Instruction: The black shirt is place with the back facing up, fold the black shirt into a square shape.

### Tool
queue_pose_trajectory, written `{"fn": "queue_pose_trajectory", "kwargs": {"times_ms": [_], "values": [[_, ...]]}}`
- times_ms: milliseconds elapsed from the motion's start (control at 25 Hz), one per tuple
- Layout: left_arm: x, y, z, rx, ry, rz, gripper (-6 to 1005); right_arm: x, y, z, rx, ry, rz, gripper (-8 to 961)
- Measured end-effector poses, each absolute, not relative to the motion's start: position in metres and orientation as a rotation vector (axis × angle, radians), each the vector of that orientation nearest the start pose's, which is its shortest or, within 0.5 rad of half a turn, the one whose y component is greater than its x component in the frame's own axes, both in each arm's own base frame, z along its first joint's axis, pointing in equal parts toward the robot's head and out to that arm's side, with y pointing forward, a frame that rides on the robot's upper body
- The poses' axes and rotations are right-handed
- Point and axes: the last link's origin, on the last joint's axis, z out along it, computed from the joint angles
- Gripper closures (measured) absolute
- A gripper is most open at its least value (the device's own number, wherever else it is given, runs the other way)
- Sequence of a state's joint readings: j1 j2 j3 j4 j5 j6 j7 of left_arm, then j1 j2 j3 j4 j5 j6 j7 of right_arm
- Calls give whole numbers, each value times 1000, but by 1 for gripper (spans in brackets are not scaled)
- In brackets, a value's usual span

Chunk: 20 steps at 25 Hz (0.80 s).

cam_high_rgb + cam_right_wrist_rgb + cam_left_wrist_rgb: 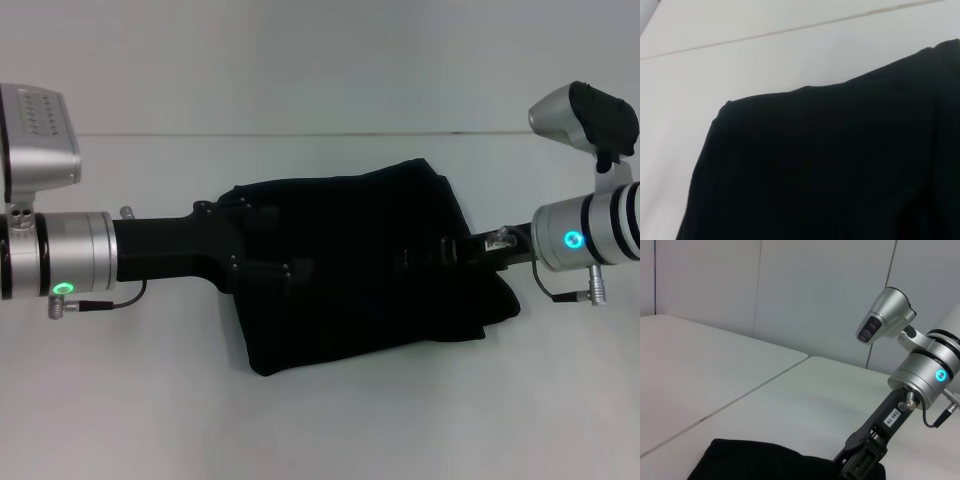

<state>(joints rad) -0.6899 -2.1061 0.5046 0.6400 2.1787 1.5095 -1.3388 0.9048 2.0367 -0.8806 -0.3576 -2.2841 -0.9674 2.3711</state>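
- Large plain matte black soft cloth T-shirt [350, 270] lies bunched in a rough folded block at centre of white tabletop [320, 420], head view; near edge sags toward lower left, a small lobe sticks out at right side
- Left gripper [262, 250], hard black w/ screws, reaches in from robot's left & sits over shirt's left portion; black on black, so can't tell whether fingers are spread or clamped on cloth
- Right gripper [455, 252] comes in from robot's right, tip over shirt's right edge; fingers lost against dark fabric, grip state can't be told
- Silver wrist cuffs carry lit rings: green on left arm [62, 288], cyan on right arm [572, 240]
- Left wrist view: shirt [760, 462] shows as dark mound on table, right arm's black link [875, 440] slanting down to touch it, silver camera pod [885, 315] above
- Right wrist view: shirt [840, 165] fills most of frame, upper edge running diagonally across pale table [715, 65]; table seam line visible beyond
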Motion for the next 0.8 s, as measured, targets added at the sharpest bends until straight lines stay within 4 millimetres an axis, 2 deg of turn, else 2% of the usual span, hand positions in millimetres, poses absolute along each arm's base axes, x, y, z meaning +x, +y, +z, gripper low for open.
{"fn": "queue_pose_trajectory", "kwargs": {"times_ms": [400, 800], "values": [[-234, 368, -5, -2712, -501, -633, 47, 223, 422, -56, -2314, 1585, 212, 151], [-232, 370, -5, -2711, -498, -632, 48, 223, 423, -55, -2308, 1579, 207, 160]]}}
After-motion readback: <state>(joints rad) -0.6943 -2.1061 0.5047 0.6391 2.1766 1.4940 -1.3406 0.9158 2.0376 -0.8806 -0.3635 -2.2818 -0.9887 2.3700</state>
